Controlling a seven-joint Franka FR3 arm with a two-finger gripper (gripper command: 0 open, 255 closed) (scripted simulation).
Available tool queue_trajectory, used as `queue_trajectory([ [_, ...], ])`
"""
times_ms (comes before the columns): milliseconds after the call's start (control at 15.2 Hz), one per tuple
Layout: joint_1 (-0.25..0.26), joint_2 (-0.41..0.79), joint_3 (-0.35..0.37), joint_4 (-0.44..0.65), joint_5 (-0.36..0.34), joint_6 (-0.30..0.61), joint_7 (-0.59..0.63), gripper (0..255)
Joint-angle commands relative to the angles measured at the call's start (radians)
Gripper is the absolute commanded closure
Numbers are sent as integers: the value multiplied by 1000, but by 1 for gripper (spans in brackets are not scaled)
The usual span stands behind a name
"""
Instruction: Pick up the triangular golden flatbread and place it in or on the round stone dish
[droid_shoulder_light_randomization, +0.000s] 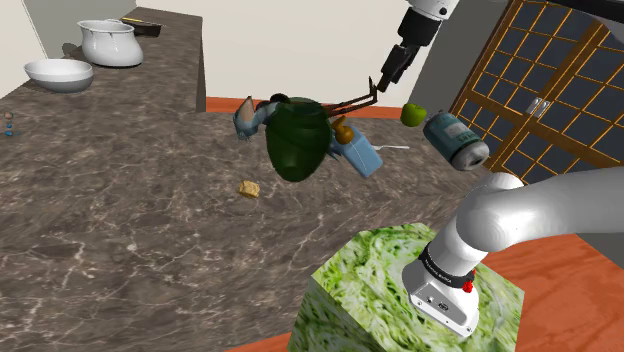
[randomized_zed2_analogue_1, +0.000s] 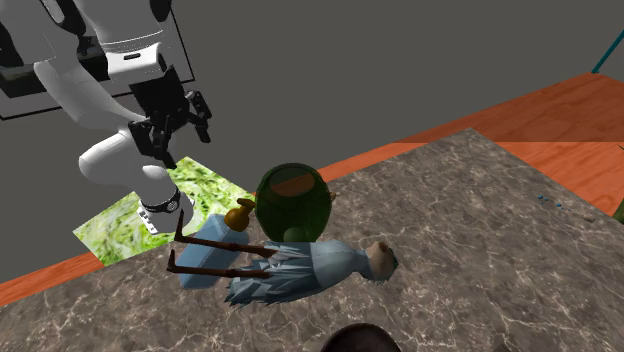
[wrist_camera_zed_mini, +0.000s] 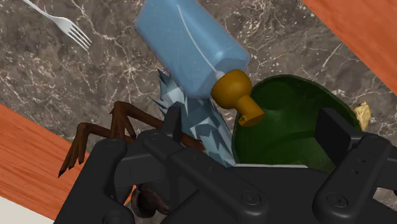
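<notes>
A small golden flatbread piece (droid_shoulder_light_randomization: 249, 188) lies flat on the marble counter, toward the shoulder view's left of a dark green round dish (droid_shoulder_light_randomization: 297, 138). The dish is tilted in a pile with a blue bird figure (droid_shoulder_light_randomization: 250, 118) and a blue pump bottle (droid_shoulder_light_randomization: 361, 156). My black gripper (droid_shoulder_light_randomization: 388, 72) hangs open in the air above the bird's brown legs, holding nothing. In the second exterior view the gripper (randomized_zed2_analogue_1: 175, 125) is above and left of the dish (randomized_zed2_analogue_1: 292, 200). In the wrist view the gripper (wrist_camera_zed_mini: 252, 124) looks down on the dish (wrist_camera_zed_mini: 286, 130), and the flatbread (wrist_camera_zed_mini: 362, 114) peeks out beyond its rim.
A fork (droid_shoulder_light_randomization: 396, 148), a green apple (droid_shoulder_light_randomization: 413, 115) and a tipped can (droid_shoulder_light_randomization: 455, 140) lie near the counter edge by the bottle. A white bowl (droid_shoulder_light_randomization: 58, 73) and a white pot (droid_shoulder_light_randomization: 108, 43) stand far off at the back left. The green-patterned stand (droid_shoulder_light_randomization: 400, 290) is at the lower right.
</notes>
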Motion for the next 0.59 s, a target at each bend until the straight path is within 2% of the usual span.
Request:
queue_trajectory([
  [0,0,0,0,0,0,0,0,0],
  [528,56,105,93,-117,47,226,50,0],
])
